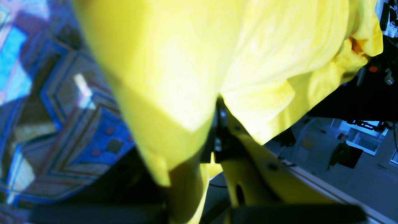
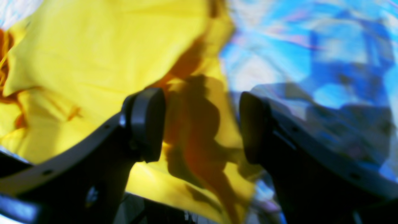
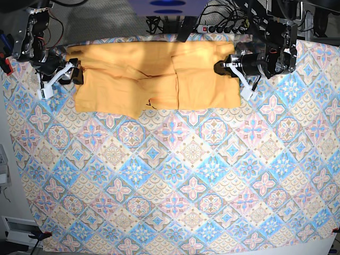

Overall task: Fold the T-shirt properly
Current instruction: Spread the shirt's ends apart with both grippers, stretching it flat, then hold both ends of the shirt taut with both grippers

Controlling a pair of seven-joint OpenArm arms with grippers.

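**T-shirt partly folded at far edge of counter; one pincer clamped, one apart**

Location: The T-shirt (image 3: 154,79) lies along the far side of the counter, on the tile-patterned cloth (image 3: 175,180) that covers it. It forms a wide, shallow band with several overlapping layers and an uneven near edge, which drops lower on the base view's left than on its right.

Left pincer (image 1: 217,130): Fingers together, clamped on T-shirt fabric at the end of the band on the base view's right. Wrist view shows cloth draped over and around the fingers.

Right pincer (image 2: 202,124): Fingers well apart, holding nothing. Yellow fabric lies between and beneath them; whether the pads touch it cannot be told through the blur.

Handling assessment: The garment appears light, thin and limp. It will sag and crease wherever unsupported, and layers may slide over one another when dragged. Judged best taken by pinching an outer edge or corner through all layers, both ends lifted together, so that the fold stays square.
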